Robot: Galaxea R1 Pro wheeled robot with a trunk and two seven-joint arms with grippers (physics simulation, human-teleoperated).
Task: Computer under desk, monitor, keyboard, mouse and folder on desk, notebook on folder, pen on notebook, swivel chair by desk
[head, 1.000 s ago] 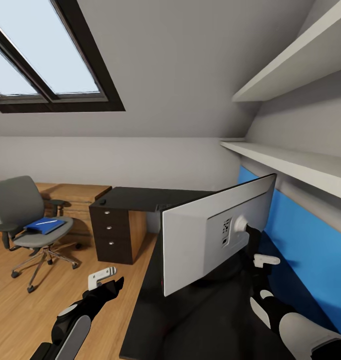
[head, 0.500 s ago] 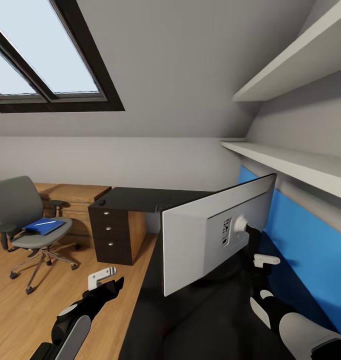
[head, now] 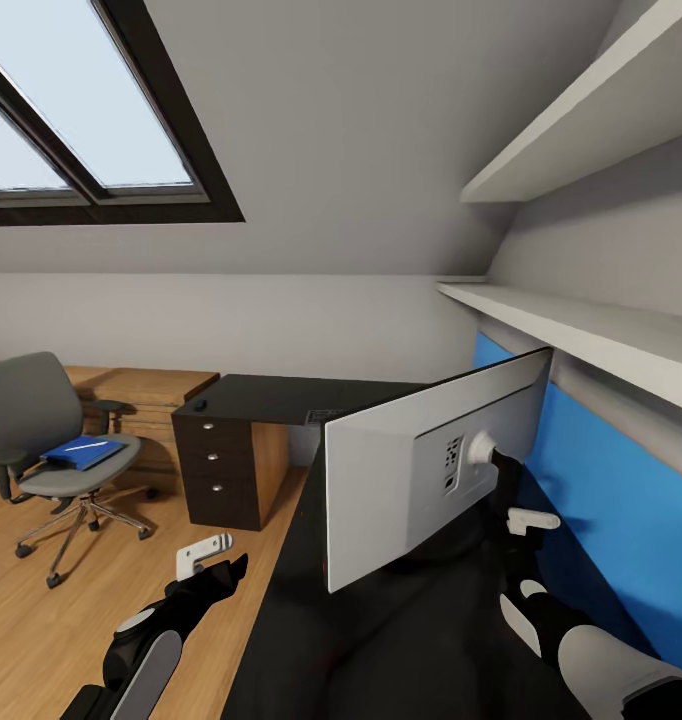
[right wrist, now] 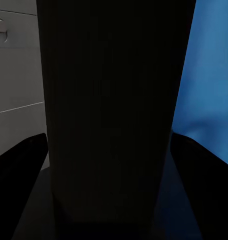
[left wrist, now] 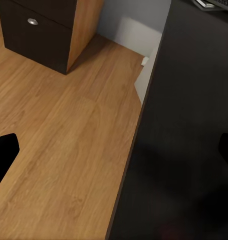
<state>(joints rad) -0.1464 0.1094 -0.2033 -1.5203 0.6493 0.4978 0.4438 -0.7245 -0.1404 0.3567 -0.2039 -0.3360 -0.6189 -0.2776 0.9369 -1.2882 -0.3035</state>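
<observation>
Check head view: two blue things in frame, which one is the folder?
The folder is the small flat blue rectangle lying on the swivel chair seat, a thin white pen on top. The other is the blue wall panel behind the monitor.

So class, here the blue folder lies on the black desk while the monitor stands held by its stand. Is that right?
Not quite. In the head view the blue folder lies on the swivel chair seat, not the desk. The monitor does stand on the desk, with the right end effector at its stand.
</observation>
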